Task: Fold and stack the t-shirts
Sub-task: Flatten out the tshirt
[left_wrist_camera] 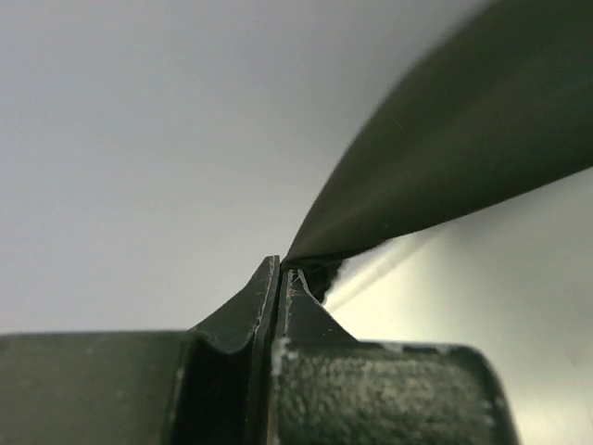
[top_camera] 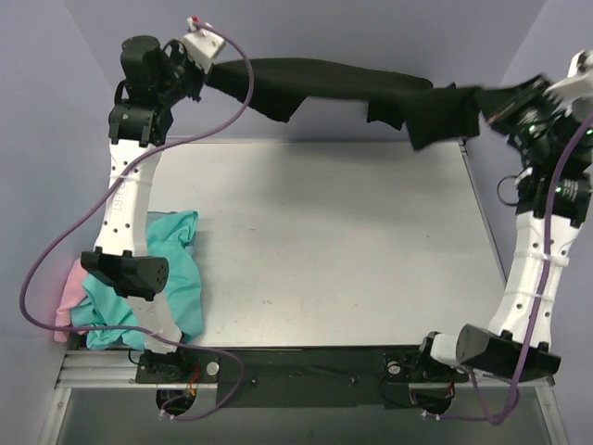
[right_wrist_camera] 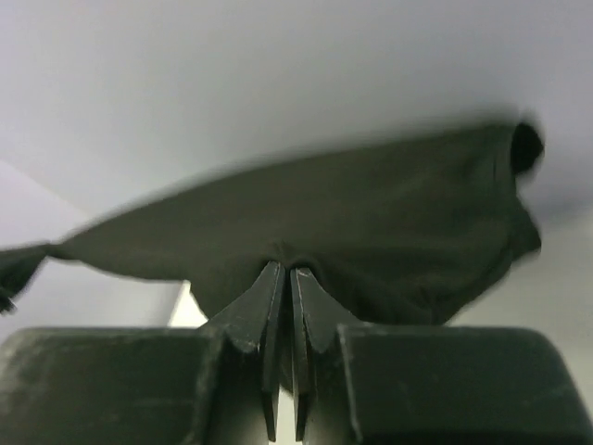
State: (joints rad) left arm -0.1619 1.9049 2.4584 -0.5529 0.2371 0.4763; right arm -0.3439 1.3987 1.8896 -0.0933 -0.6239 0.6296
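The large black t-shirt [top_camera: 352,88] hangs stretched in the air across the far edge of the table, between both arms. My left gripper [top_camera: 215,67] is shut on its left end; in the left wrist view [left_wrist_camera: 281,266] the black cloth [left_wrist_camera: 463,148] runs up and right from the closed tips. My right gripper [top_camera: 486,104] is shut on its right end; in the right wrist view [right_wrist_camera: 284,269] the cloth [right_wrist_camera: 371,232] bunches at the tips. Teal tees [top_camera: 176,278] and a pink one [top_camera: 69,292] lie heaped at the table's left near edge.
The grey table top [top_camera: 324,241] lies below the hanging shirt. The left arm's links [top_camera: 125,269] lie over the heap of tees. Purple cables [top_camera: 56,241] loop beside both arms. Blue walls stand behind the table.
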